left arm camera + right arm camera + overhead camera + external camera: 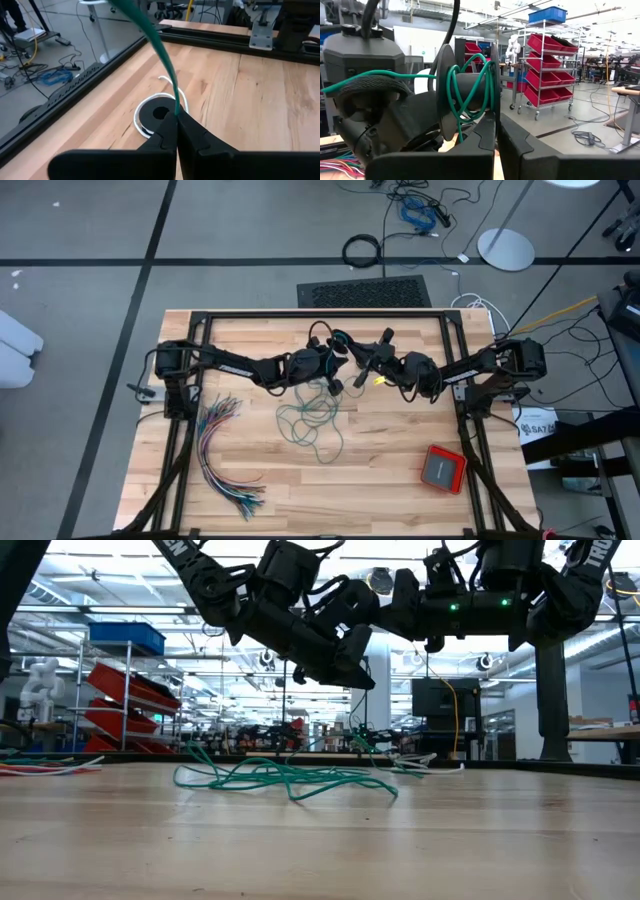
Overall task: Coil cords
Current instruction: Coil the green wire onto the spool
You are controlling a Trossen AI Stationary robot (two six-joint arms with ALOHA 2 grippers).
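My left end effector (176,131) is pinched shut on the teal cord (312,418), raised near the middle of the desk (400,480). My right end effector (497,134) is shut too, apparently clamped on a spool (465,92) already wrapped in turns of teal. The rest of the cord lies in loose loops mid-desk. It looks light, limp and springy, likely to tangle, so grip close to the spool and feed it taut. A black spool with a white cord (159,111) lies toward the desk's far edge. Coloured wire bundle (225,455) near the left edge, red box (443,468) near the front right corner, both clear of the work.
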